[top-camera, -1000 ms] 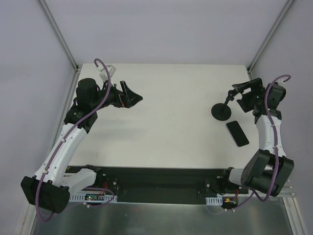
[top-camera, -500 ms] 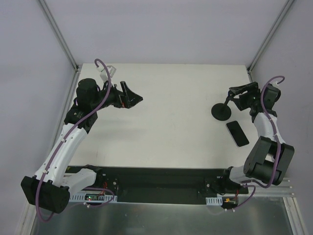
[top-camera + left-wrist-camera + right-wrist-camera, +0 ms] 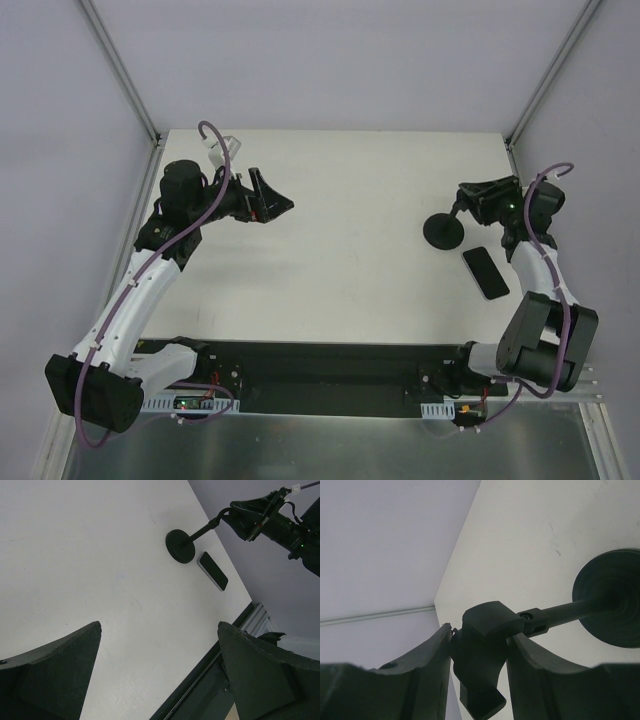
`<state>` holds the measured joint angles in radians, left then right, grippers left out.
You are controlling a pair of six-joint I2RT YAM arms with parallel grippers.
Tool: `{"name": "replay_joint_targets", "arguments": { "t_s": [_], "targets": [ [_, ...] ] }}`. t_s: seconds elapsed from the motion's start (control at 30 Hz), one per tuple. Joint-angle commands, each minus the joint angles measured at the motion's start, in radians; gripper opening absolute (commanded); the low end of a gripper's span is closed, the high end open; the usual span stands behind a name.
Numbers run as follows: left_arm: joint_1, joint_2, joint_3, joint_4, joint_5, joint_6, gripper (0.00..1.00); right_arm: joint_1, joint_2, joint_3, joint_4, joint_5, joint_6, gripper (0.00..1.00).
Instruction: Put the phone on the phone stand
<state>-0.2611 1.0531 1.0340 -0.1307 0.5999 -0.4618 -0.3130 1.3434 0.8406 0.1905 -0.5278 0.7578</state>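
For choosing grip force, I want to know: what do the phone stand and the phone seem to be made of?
The phone stand: likely matte black plastic at the bracket head, perhaps painted metal in stem and disc base; surfaces dull, without sharp glints. The phone: smooth black face, probably glass; too small to be sure.

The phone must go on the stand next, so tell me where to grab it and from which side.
Take the phone across its two long edges, coming straight down from above. It lies flat on the table, dark face up, so only the thin edges offer a hold. Turn the grip to match its diagonal lie beside the stand.
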Motion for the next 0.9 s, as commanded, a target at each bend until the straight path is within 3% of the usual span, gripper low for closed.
{"name": "replay_joint_targets", "arguments": {
  "t_s": [0.0,0.17,0.37,0.57,0.7,0.87],
  "targets": [
    [-0.001,0.005,0.001,0.040,0.034,-0.014,0.99,0.078,-0.102,-0.031,0.055,-0.043,0.067,0.01],
    [0.000,0.008,0.000,0.039,0.035,-0.015,0.99,0.218,-0.216,-0.075,0.024,0.047,0.083,0.01],
    [-0.001,0.008,-0.002,0.040,0.035,-0.017,0.99,0.498,-0.306,-0.115,-0.028,0.374,0.127,0.01],
    [-0.001,0.013,-0.003,0.040,0.034,-0.020,0.99,0.796,-0.286,-0.121,-0.029,0.696,0.182,0.01],
    [-0.001,0.022,-0.003,0.040,0.038,-0.020,0.99,0.903,-0.268,-0.124,-0.025,0.844,0.213,0.01],
    [-0.001,0.024,-0.003,0.042,0.043,-0.024,0.99,0.953,-0.227,-0.129,0.030,0.855,0.236,0.02]
  ]
}}
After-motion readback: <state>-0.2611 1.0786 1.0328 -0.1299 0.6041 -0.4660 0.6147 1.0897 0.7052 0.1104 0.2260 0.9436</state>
